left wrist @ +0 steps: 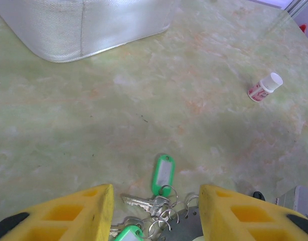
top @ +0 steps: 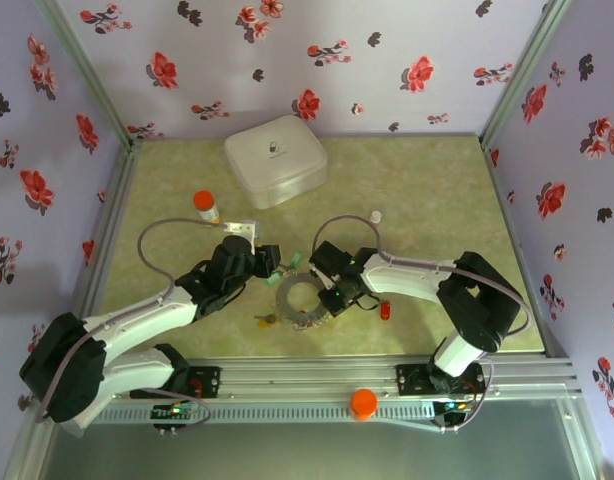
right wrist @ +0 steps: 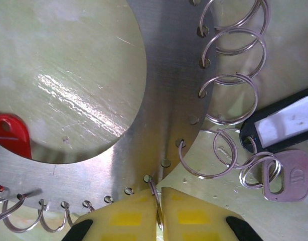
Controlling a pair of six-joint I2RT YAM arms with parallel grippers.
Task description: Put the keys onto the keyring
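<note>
While the right tool point(top: 330, 297) sits over the near-right edge of the keyring point(top: 305, 320), which lies flat on the counter point(top: 437, 200) between the two arms, the left tool point(top: 270, 265) hangs just beyond the ring's far-left side. A few loose keys point(top: 267, 320) lie just left of the ring, and a red tag point(top: 386, 310) lies apart on its right. The white case point(top: 275, 160) and the orange-capped bottle point(top: 206, 207) stand well back.

From the left wrist, the left tool point(left wrist: 156, 216) has its jaws moderately wide and grips nothing. Below the gap lie keys point(left wrist: 144, 203) on small wire loops and a green tag point(left wrist: 163, 173).

From the right wrist, the right tool point(right wrist: 158, 213) is pinched tight on a thin split ring point(right wrist: 155, 196) threaded through a hole at the rim of the keyring point(right wrist: 174, 75). More loops line that rim, and a black tag point(right wrist: 284, 120) with a pale key point(right wrist: 287, 175) lies chained just beside it.

The step looks like holding one loop steady so a key can be fed on. The wire is thin and will likely slip or twist, so the pinch should stay firm and low without tilting the plate. The left tool should take one key by its head and feed it in along the loop's open end, not across it.
</note>
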